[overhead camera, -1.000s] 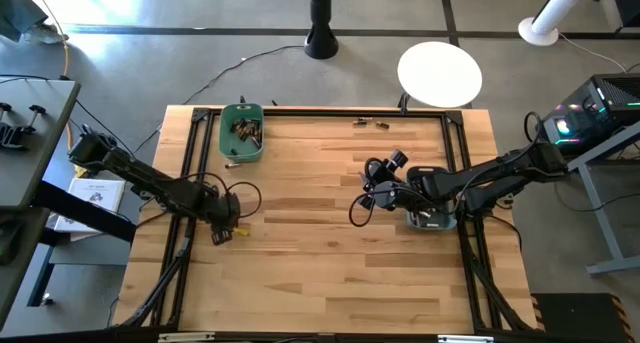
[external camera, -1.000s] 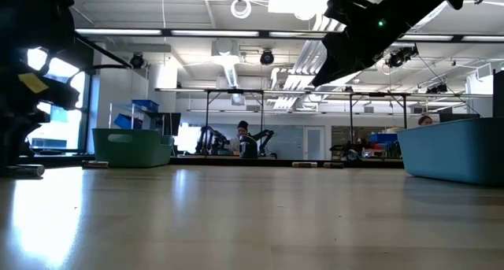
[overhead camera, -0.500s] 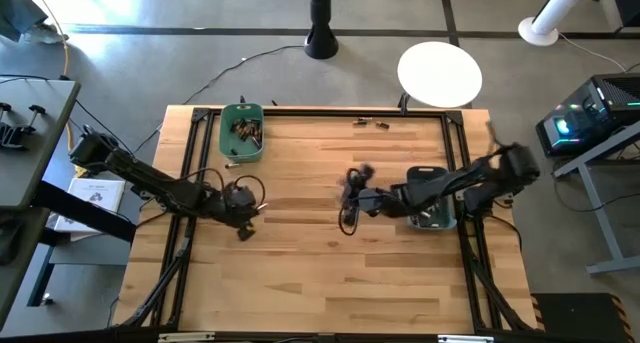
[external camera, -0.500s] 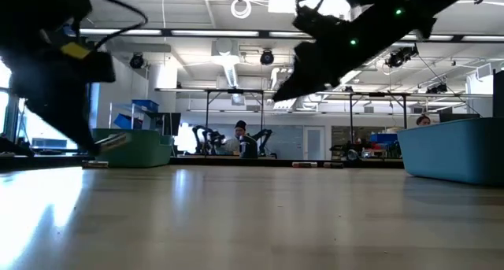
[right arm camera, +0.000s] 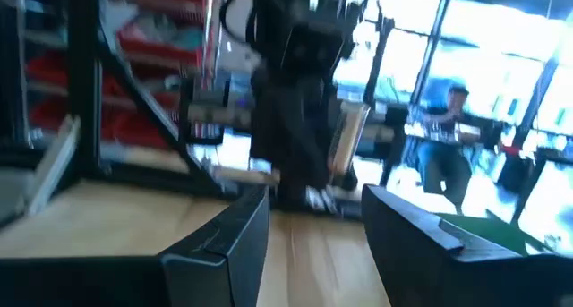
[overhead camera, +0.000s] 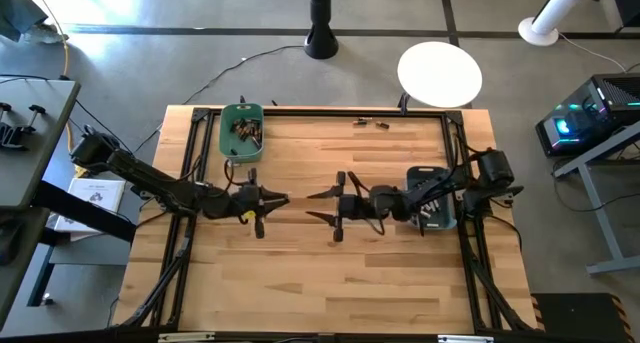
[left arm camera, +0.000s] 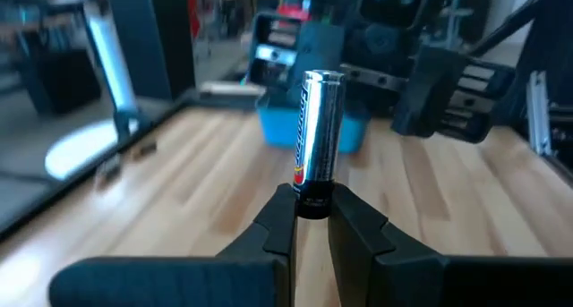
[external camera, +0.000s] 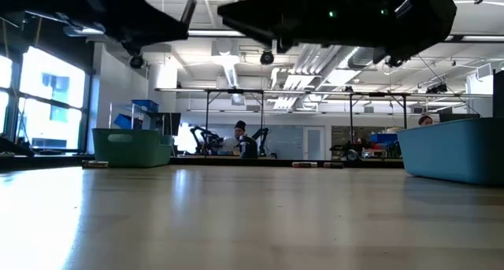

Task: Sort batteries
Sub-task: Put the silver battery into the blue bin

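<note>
I see the wooden counter [overhead camera: 300, 263] from above. My left arm reaches in from the left side, and its pincer [overhead camera: 281, 199] points to the middle. My right arm comes from the right side, and its pincer [overhead camera: 318, 205] is spread wide, facing the left one. The two pincers are near each other but apart. A green bin [overhead camera: 241, 132] sits at the far left corner with batteries [overhead camera: 245, 129] inside. A blue bin [overhead camera: 436, 211] is under my right arm. Two more loose cells [overhead camera: 368, 122] lie by the far edge.
</note>
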Available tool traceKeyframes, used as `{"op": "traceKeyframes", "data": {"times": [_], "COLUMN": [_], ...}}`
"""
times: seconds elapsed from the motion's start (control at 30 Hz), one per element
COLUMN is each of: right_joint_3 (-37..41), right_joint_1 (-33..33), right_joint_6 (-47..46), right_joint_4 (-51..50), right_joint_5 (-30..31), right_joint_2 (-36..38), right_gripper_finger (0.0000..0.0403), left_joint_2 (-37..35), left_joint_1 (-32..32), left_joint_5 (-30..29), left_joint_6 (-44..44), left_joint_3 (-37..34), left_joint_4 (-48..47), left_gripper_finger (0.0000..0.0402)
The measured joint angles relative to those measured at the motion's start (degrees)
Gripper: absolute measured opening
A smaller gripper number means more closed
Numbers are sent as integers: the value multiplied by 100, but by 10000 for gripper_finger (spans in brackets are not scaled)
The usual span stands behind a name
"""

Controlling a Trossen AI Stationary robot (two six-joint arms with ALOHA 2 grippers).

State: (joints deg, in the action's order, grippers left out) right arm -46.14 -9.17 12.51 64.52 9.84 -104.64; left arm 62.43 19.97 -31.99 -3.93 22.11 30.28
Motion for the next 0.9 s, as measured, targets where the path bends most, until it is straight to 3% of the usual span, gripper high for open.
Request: {"op": "traceKeyframes", "data": {"times": [0.2,0.43,0.57,0.73,0.9], "right_joint_3": [-459,-1298,-1608,-1694,-1701], "right_joint_1": [171,331,308,313,261], "right_joint_6": [-323,-657,-508,-486,-393], "right_joint_4": [-71,-1766,-2349,-2632,-2811], "right_joint_5": [-650,-928,-943,-917,-478], "right_joint_2": [4,4,4,11,71], "right_gripper_finger": [174,169,129,39,32], "left_joint_2": [444,947,1015,1015,1017], "left_joint_1": [0,0,6,2,-2], "left_joint_5": [38,96,114,89,59], "left_joint_6": [616,763,763,875,873], "left_joint_3": [2,7,7,7,7], "left_joint_4": [951,1439,1466,1485,1487], "left_gripper_finger": [29,29,29,29,37]}}
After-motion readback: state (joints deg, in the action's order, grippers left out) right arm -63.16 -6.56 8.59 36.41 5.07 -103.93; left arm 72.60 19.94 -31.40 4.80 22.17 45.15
